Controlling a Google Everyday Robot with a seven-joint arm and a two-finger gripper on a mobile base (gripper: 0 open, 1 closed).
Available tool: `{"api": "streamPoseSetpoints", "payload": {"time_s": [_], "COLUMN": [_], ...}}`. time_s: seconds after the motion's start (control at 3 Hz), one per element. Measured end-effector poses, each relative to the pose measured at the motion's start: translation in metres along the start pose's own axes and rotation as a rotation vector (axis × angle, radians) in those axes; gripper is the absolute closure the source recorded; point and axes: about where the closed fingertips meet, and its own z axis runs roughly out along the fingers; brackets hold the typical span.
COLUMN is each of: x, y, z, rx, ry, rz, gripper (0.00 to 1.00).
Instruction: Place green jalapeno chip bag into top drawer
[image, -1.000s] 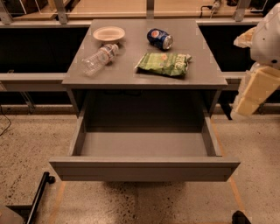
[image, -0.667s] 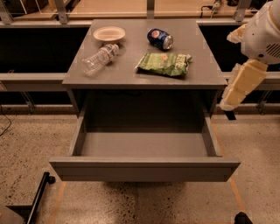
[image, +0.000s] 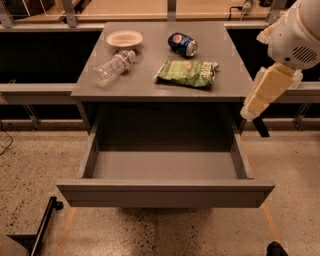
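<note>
The green jalapeno chip bag (image: 187, 73) lies flat on the grey table top (image: 150, 87), right of centre and near the front edge. The top drawer (image: 165, 165) is pulled fully out below the table, and its grey inside holds nothing. My arm's cream part (image: 265, 90) hangs at the right, just off the table's front right corner. The gripper (image: 260, 127) is that cream part itself, well above the drawer. It is to the right of the bag, higher than it, and holds nothing that I can see.
A blue soda can (image: 182, 43) lies on its side behind the bag. A clear plastic bottle (image: 112, 66) lies at the table's left, with a white bowl (image: 124, 38) behind it. A dark pole (image: 42, 227) lies on the speckled floor at the lower left.
My arm has swung left, from beyond the right edge toward the table's front right corner. The bag, the other objects and the drawer have not moved.
</note>
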Motion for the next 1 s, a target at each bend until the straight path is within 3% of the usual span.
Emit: {"api": "streamPoseSetpoints", "payload": {"time_s": [0.33, 0.67, 1.0], "x": [-0.028, -0.039, -0.049], "y": [-0.033, -0.054, -0.071], "z": [0.023, 0.052, 0.088], "rx": [0.047, 0.033, -0.005], "ry": [-0.141, -0.259, -0.338], "rz": [0.036, 0.082, 0.099], "gripper": [0.0, 0.0, 0.0]}}
